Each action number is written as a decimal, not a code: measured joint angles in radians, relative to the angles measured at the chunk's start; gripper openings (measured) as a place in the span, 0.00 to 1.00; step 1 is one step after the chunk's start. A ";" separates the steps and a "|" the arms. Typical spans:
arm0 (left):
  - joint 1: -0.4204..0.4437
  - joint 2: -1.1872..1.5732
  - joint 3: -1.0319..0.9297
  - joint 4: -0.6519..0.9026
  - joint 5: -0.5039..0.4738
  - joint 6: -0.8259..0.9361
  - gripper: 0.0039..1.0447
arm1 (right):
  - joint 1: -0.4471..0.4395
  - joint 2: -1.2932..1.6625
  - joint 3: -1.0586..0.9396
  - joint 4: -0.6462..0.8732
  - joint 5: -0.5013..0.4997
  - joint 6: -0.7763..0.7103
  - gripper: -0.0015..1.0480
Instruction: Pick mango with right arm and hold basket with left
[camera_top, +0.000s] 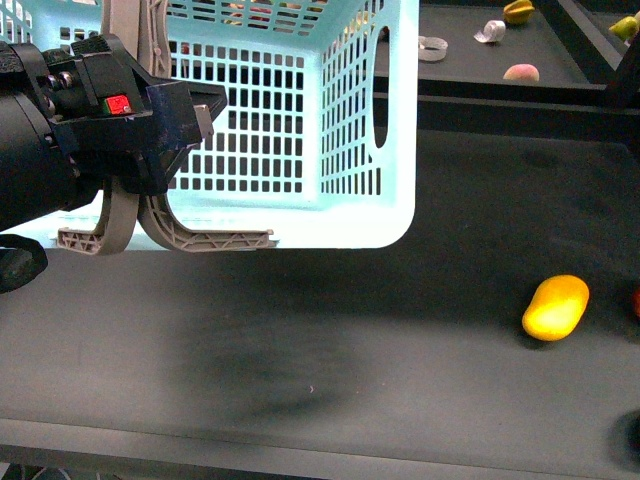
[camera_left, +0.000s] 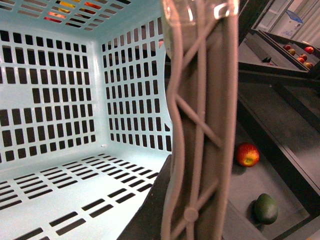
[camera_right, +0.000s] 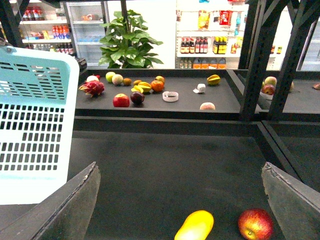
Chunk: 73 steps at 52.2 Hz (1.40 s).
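My left fingers (camera_top: 135, 222) were clenched on the basket (camera_top: 360, 120) rim; my right fingers (camera_right: 180, 167) hung released near the mango (camera_top: 556, 307) by the desk's (camera_top: 300, 340) right edge.

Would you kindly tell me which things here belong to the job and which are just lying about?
Job:
mango
basket
left gripper, at the basket
right gripper, jaws open

Lying about:
apple, beside the mango
green fruit
shelf fruit, at the back
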 joint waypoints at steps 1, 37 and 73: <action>0.000 0.000 0.000 0.000 0.000 0.000 0.05 | 0.000 0.000 0.000 0.000 0.000 0.000 0.92; 0.000 0.000 0.000 0.000 0.000 0.000 0.05 | -0.229 1.205 0.167 0.742 -0.010 0.145 0.92; 0.000 0.000 0.000 0.000 0.000 0.000 0.05 | -0.230 2.183 0.692 0.850 0.092 0.283 0.92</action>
